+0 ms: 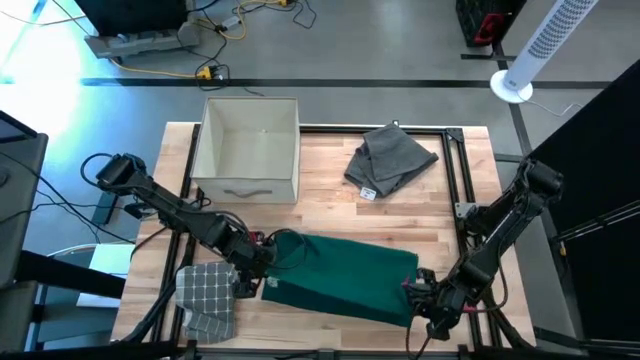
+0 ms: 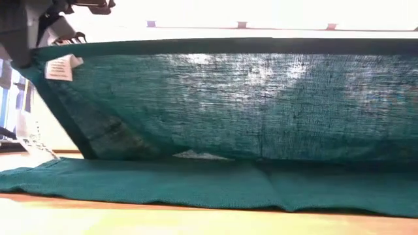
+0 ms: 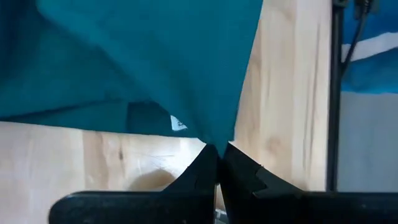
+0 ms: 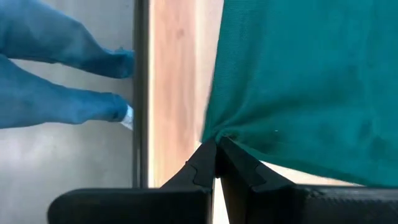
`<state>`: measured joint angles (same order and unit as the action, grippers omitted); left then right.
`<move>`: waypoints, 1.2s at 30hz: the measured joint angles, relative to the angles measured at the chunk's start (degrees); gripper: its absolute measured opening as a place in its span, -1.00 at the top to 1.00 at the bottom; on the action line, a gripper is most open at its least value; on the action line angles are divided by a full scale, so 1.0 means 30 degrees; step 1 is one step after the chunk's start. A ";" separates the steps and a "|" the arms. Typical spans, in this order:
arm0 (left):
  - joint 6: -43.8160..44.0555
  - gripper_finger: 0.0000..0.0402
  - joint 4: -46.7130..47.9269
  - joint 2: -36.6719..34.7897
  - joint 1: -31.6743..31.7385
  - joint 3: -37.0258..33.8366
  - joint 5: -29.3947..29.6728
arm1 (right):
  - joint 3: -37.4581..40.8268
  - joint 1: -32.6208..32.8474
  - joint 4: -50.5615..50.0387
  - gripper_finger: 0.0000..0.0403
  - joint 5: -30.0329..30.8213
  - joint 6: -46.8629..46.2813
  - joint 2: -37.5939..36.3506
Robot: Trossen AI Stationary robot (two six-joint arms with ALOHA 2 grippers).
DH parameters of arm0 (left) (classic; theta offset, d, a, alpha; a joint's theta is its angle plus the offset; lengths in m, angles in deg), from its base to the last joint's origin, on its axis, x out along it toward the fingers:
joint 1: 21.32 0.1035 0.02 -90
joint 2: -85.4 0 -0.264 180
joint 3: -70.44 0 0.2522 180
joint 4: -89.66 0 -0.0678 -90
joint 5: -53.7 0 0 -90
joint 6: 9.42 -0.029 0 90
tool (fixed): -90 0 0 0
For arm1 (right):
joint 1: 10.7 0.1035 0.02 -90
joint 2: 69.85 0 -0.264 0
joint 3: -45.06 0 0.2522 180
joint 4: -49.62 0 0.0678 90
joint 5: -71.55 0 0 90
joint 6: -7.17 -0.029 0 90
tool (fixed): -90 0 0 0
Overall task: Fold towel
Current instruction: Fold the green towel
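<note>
Along the table's near edge, the left gripper [image 1: 252, 272] and right gripper [image 1: 420, 292] each pinch a corner of the green towel [image 1: 345, 272], so both should travel level, keeping the raised edge taut.

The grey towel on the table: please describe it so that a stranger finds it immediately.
Start at the open box at the table's far edge. Just right of it lies the grey towel, loosely folded, with a small white tag. Unlike the green towel held by both grippers, it is untouched, and unlike the checked cloth, it is plain.
</note>
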<state>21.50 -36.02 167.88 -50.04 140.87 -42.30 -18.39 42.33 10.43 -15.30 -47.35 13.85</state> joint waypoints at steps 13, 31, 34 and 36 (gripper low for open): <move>0.0156 1.00 -0.0748 0.1084 -0.0342 -0.0014 -0.1434 | -0.0015 0.0000 0.0306 0.99 -0.0519 0.0678 0.0253; 0.3558 0.19 0.1525 0.0888 -0.0312 0.1298 0.0180 | -0.0029 0.0107 -0.3139 0.22 -0.0752 -0.2627 -0.1749; 0.3734 0.20 0.1483 0.0790 -0.0534 0.1304 0.4862 | -0.0036 0.0366 -0.4410 0.28 0.3617 -0.3834 -0.2369; 0.2525 0.23 0.0818 0.1006 -0.0486 0.1098 0.6127 | 0.0074 0.0317 -0.4642 0.34 0.5254 -0.3980 -0.2130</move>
<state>29.07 -33.57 170.90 -51.50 144.16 -23.92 -18.17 43.28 -3.50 0.46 -59.29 7.46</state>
